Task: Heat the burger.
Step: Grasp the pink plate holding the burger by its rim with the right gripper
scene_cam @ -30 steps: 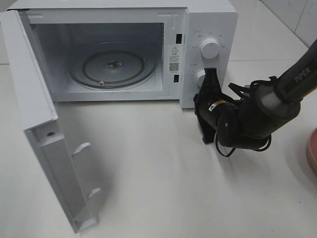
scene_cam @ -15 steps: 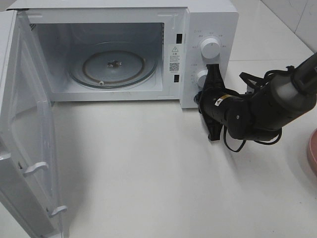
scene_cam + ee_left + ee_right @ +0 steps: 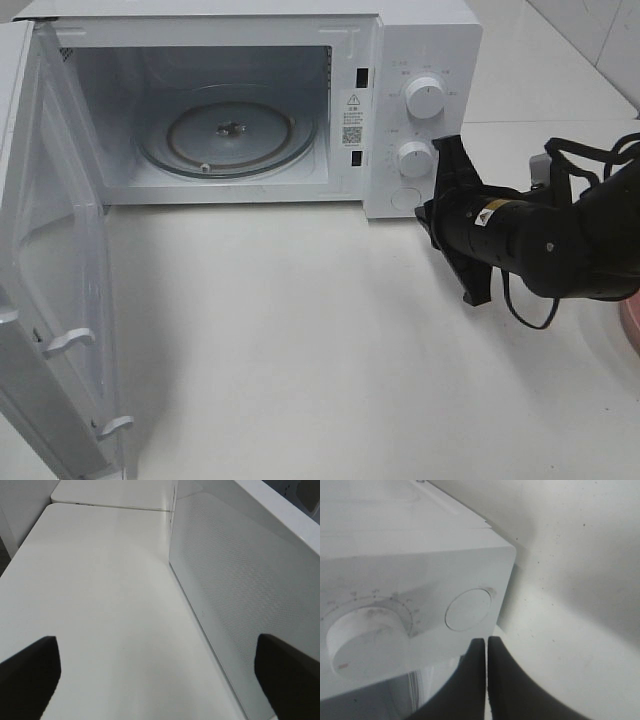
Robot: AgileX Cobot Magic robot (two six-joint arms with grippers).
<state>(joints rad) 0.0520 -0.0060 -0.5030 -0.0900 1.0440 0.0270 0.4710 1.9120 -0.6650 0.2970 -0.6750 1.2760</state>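
Observation:
The burger is out of view in every frame. The white microwave stands open, its glass turntable bare. My right gripper is shut with nothing in it, hovering just right of the round button under the lower knob. In the right wrist view its closed fingertips point at that button from a short gap, beside the knob. My left gripper is open and empty over bare tabletop, next to a white perforated panel of the microwave.
The microwave door is swung wide at the left and reaches the table's front edge. A pink plate rim shows at the far right edge. White tabletop lies in front of the oven.
The door swung out wider at the left. My right gripper, still shut, shifted slightly to the right, from the lower knob to just beside the round button under it.

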